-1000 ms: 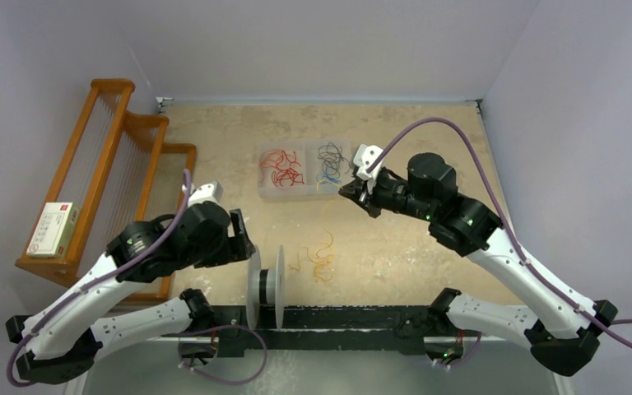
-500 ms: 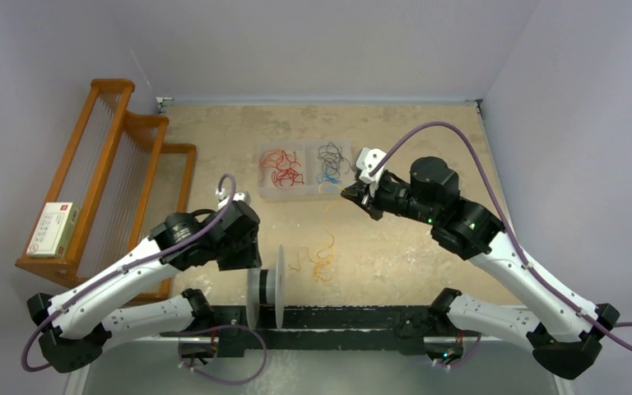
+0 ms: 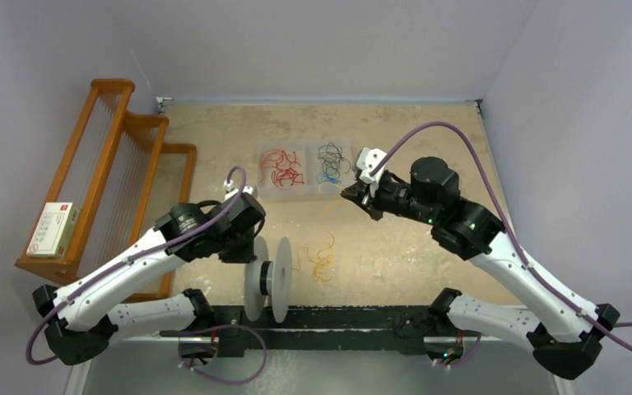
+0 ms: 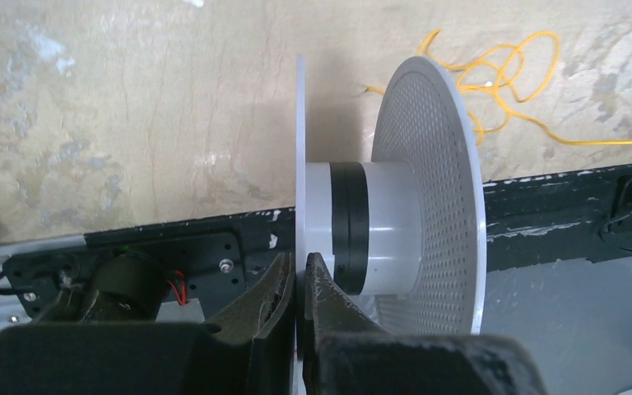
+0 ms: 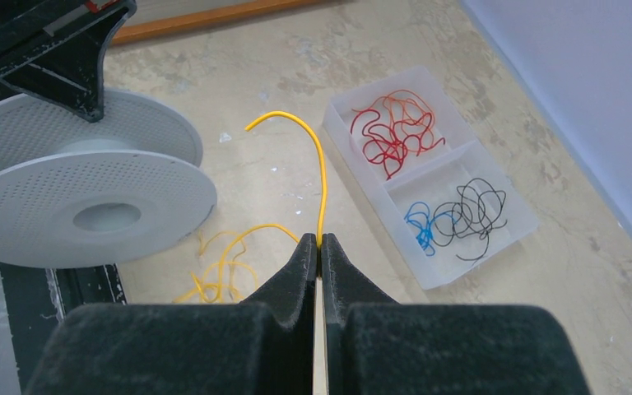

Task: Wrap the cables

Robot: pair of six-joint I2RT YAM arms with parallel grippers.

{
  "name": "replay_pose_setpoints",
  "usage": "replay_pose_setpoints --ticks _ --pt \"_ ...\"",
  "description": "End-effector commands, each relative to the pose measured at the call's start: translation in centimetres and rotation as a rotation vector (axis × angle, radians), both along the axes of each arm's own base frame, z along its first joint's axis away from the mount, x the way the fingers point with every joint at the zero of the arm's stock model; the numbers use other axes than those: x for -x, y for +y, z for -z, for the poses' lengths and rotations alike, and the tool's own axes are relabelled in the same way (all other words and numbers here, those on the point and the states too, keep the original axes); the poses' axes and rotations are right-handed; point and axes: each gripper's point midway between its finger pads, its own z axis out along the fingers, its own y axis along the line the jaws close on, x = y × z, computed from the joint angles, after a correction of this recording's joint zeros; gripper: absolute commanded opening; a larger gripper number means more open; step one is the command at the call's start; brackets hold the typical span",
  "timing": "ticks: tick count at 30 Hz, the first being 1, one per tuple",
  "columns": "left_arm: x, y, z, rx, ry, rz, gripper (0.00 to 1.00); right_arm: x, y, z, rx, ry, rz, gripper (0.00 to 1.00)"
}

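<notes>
A white spool (image 3: 267, 280) with perforated flanges stands on edge near the black rail. My left gripper (image 3: 249, 247) is shut on the rim of its thin left flange; in the left wrist view the flange passes between the closed jaws of that gripper (image 4: 300, 273), beside the spool's hub (image 4: 362, 222). My right gripper (image 3: 348, 194) hovers above the table in front of the tray, shut on one yellow cable (image 5: 319, 156) that arches up from the jaws of this gripper (image 5: 319, 240). More loose yellow cables (image 3: 321, 257) lie curled on the table right of the spool.
A clear two-part tray (image 3: 296, 194) at the back holds red wires (image 3: 282, 167) and black and blue wires (image 3: 330, 163). A wooden rack (image 3: 123, 156) with a small box (image 3: 53, 228) stands at the left. The black rail (image 3: 362, 317) runs along the near edge.
My left arm lowered a little beside the spool and its jaws closed on the left flange; the spool shifted slightly away from the rail. The right gripper barely moved, still holding the cable.
</notes>
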Motion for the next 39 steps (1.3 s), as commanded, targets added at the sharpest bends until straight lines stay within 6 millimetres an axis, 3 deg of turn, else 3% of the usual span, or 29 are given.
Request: replay_pose_setpoints --ticks 1,5,9,14,17,25,29,33,36,39 --pt "-2.9 -2.3 -4.3 0.078 -0.153 0.059 0.0 0.7 -0.2 -2.5 -0.083 -0.05 -0.005 0.0" --pt "-5.4 -3.9 -5.6 0.028 -0.235 0.148 0.0 0.0 -1.9 -2.7 -0.056 -0.05 0.09 0.0" --pt "-9.1 -4.3 -6.1 -0.133 -0.343 0.209 0.0 -0.5 -4.0 -3.6 -0.056 -0.068 0.198 0.0" --pt "-12.5 -7.2 -7.6 -0.134 -0.502 0.316 0.0 -0.8 -6.6 -3.5 -0.022 -0.061 0.319 0.0" --pt "-13.7 -8.3 -8.0 -0.144 -0.568 0.377 0.0 -1.4 -9.4 -4.1 0.011 -0.07 0.457 0.0" --pt "-15.0 -9.6 -10.3 -0.129 -0.658 0.41 0.0 -2.4 -18.2 -11.7 0.016 -0.225 0.873 0.0" --pt "-15.1 -9.1 -12.3 -0.112 -0.705 0.389 0.0 -2.5 -20.5 -15.6 -0.028 -0.295 0.994 0.0" --pt "-14.8 -8.5 -12.8 -0.115 -0.71 0.38 0.0 -1.7 -23.7 -20.0 -0.094 -0.363 1.145 0.0" --pt "-14.5 -8.6 -12.5 -0.102 -0.701 0.39 0.0 -2.1 -22.2 -20.6 -0.108 -0.364 1.067 0.0" --pt "-14.1 -8.7 -11.6 -0.096 -0.687 0.41 0.0 -3.6 -18.1 -16.8 -0.038 -0.306 0.915 0.0"
